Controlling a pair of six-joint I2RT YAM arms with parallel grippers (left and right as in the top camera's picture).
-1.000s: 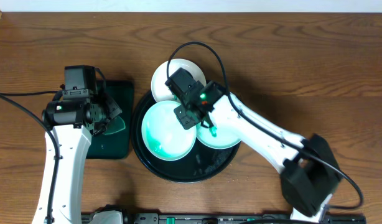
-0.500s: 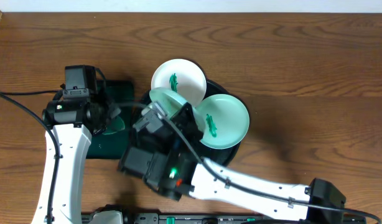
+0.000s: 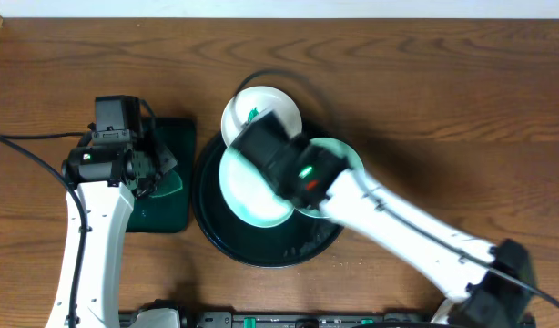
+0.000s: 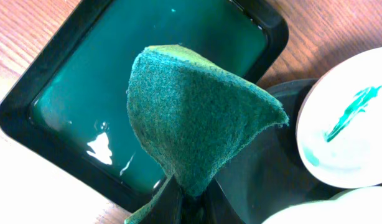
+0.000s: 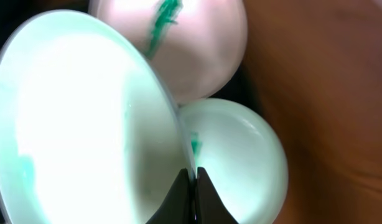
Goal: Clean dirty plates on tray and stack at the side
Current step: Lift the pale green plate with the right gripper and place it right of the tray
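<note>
My right gripper point(image 3: 284, 187) point(image 5: 194, 179) is shut on the rim of a pale-green plate point(image 3: 248, 196) point(image 5: 85, 124) and holds it tilted over the left half of the black tray point(image 3: 207, 219). A second plate point(image 3: 261, 107) point(image 5: 191, 43) with a green smear overlaps the tray's far rim. A third plate point(image 3: 345, 153) point(image 5: 241, 162) lies on the tray's right side, partly under my arm. My left gripper point(image 3: 161, 173) point(image 4: 194, 193) is shut on a green sponge point(image 4: 191, 112) above the dark-green rectangular tray point(image 4: 66, 130).
The rectangular tray point(image 3: 157, 214) holds green liquid and sits against the black tray's left rim. The smeared plate point(image 4: 353, 124) and the black tray point(image 4: 272, 180) show at the right of the left wrist view. Bare wooden table surrounds them.
My right arm has swung around with the plate gripped by its rim, lifting and tilting it. The left arm and sponge have not moved.
</note>
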